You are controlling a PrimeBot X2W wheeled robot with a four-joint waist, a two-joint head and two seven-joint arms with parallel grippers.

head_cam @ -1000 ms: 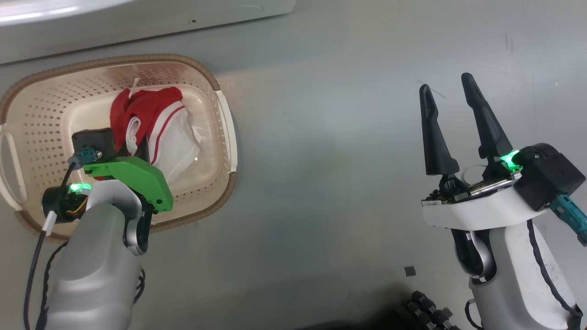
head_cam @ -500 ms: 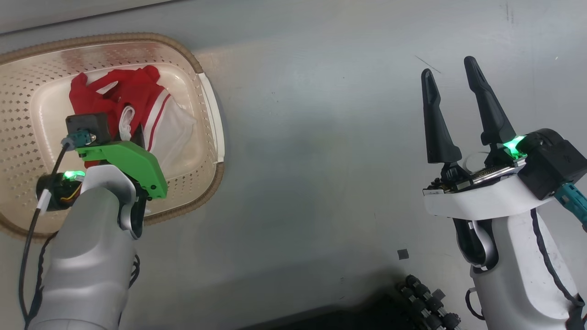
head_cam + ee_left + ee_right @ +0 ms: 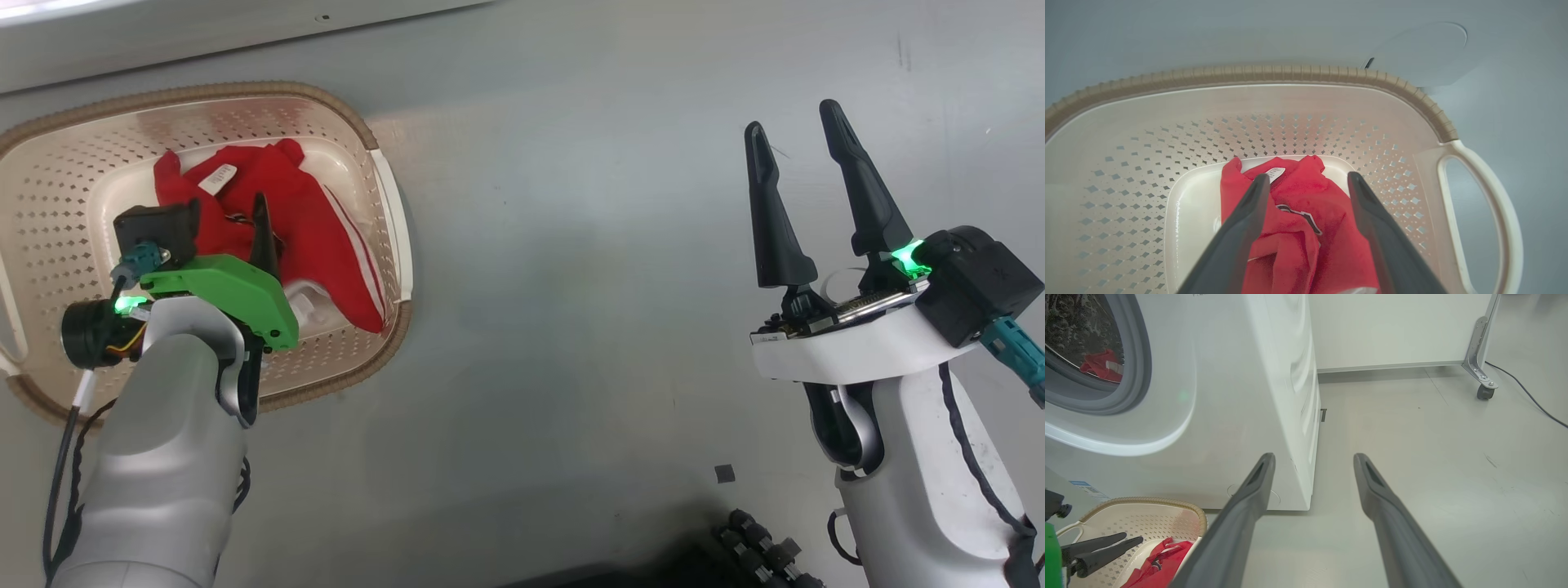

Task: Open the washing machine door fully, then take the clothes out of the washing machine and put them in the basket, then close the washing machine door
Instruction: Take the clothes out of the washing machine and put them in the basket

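Note:
The cream basket (image 3: 384,204) stands on the floor at the left, below the white washing machine (image 3: 163,41). Red clothes (image 3: 326,237) with white trim lie loose on its bottom. My left gripper (image 3: 233,208) hangs over them, open, and in the left wrist view its fingers (image 3: 1241,228) straddle the clothes (image 3: 1298,220) without pinching them. My right gripper (image 3: 796,135) stands open and empty over bare floor at the right. The right wrist view shows the washing machine (image 3: 1241,396) with its grey-rimmed opening and another red garment (image 3: 1100,365) in the drum. The washing machine door is out of view.
The basket (image 3: 1147,506) sits close against the machine's front lower corner. Grey floor spreads to the right of it. A castor (image 3: 1484,392) on a metal leg and a black cable (image 3: 1535,406) lie at the far right. My base's black wheels (image 3: 759,547) show at the bottom.
My left gripper has opened and let go of the red clothes, which now lie spread on the basket's bottom. The head camera shifted a little. The right arm has not moved.

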